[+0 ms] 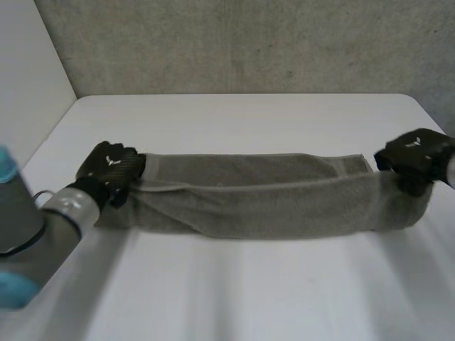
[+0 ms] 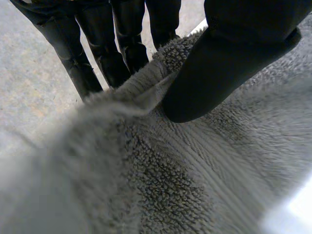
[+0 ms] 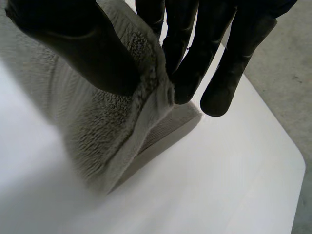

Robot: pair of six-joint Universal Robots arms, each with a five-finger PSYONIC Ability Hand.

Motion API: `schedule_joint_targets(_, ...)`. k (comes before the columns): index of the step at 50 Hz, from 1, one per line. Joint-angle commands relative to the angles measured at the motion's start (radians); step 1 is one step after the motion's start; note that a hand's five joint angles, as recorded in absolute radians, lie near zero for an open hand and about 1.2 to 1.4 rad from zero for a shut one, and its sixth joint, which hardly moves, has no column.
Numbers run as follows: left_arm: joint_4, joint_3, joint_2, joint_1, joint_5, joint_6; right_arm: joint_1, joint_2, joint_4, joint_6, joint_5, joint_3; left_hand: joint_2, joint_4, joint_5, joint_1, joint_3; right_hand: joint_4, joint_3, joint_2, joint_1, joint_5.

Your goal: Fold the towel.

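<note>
Fingers (image 2: 102, 53) of the left hand (image 1: 110, 169) pinch 1 end of the towel (image 1: 263, 195); the right hand (image 1: 416, 158) pinches the other. Stretched across the table (image 1: 242, 121), the towel looks midway through its 1st lengthwise fold, with later folds still to do.

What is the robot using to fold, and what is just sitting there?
For the job:
the grey towel
the left hand, pinching one end
the right hand, pinching the other end

Just there:
the white table underneath
the grey wall behind
</note>
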Motion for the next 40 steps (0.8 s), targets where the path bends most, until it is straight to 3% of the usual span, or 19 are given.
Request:
schedule_joint_targets(1, 0.007, 0.281, -0.279, -0.02, -0.007, -0.006, 0.101, 0.212, -0.086, 0.069, 0.148, -0.23, 0.179, 0.178, 0.197, 0.218, 0.18, 0.053, 0.048, 0.05, 0.056, 0.045)
schedule_joint_targets(11, 0.007, 0.597, -0.51, -0.035, -0.009, -0.058, 0.158, 0.479, -0.242, 0.166, 0.229, -0.516, 0.179, 0.178, 0.197, 0.218, 0.18, 0.053, 0.048, 0.05, 0.056, 0.045)
schedule_joint_targets(12, 0.006, 0.641, -0.537, -0.04, -0.012, -0.065, 0.158, 0.479, -0.242, 0.166, 0.229, -0.516, -0.117, -0.118, -0.099, -0.078, -0.116, 0.053, 0.048, 0.05, 0.056, 0.045)
schedule_joint_targets(13, 0.006, 0.642, -0.537, -0.04, -0.012, -0.065, 0.161, 0.508, -0.242, 0.163, 0.255, -0.544, -0.12, -0.121, -0.102, -0.081, -0.119, -0.048, -0.053, -0.051, -0.045, -0.055)
schedule_joint_targets(14, 0.006, 0.68, -0.563, -0.043, -0.013, -0.065, 0.167, 0.535, -0.242, 0.164, 0.279, -0.571, -0.402, -0.403, -0.384, -0.363, -0.401, -0.65, -0.656, -0.653, -0.648, -0.658)
schedule_joint_targets(15, 0.006, 0.712, -0.585, -0.044, -0.018, -0.065, 0.167, 0.536, -0.242, 0.164, 0.28, -0.572, -0.71, -0.711, -0.692, -0.671, -0.709, -0.656, -0.662, -0.659, -0.654, -0.664)
schedule_joint_targets(16, 0.006, 0.712, -0.585, -0.044, -0.018, -0.065, 0.178, 0.557, -0.242, 0.166, 0.307, -0.594, -0.713, -0.714, -0.695, -0.674, -0.712, -1.169, -1.174, -1.172, -1.166, -1.176)
schedule_joint_targets(17, 0.006, 0.729, -0.597, -0.046, -0.03, -0.065, 0.178, 0.557, -0.242, 0.166, 0.307, -0.595, -1.043, -1.044, -1.025, -1.004, -1.042, -1.169, -1.174, -1.172, -1.166, -1.176)
schedule_joint_targets(19, 0.003, 0.734, -0.6, -0.047, -0.041, -0.066, 0.186, 0.575, -0.242, 0.17, 0.348, -0.625, -1.033, -1.034, -1.015, -0.994, -1.032, -1.169, -1.174, -1.172, -1.166, -1.176)
schedule_joint_targets(25, -0.006, 0.693, -0.57, -0.047, -0.072, -0.066, 0.187, 0.543, -0.241, 0.199, 0.358, -0.619, -1.039, -1.04, -1.021, -1.0, -1.038, -1.169, -1.174, -1.172, -1.166, -1.176)
schedule_joint_targets(33, -0.009, 0.475, -0.369, -0.041, -0.109, -0.071, 0.163, 0.353, -0.235, 0.321, 0.346, -0.52, -1.039, -1.04, -1.021, -1.0, -1.038, -1.169, -1.174, -1.172, -1.166, -1.176)
schedule_joint_targets(40, 0.009, 0.226, -0.149, -0.034, -0.096, -0.074, 0.143, 0.128, -0.222, 0.233, 0.268, -0.192, -1.039, -1.04, -1.021, -1.0, -1.038, -1.169, -1.174, -1.172, -1.166, -1.176)
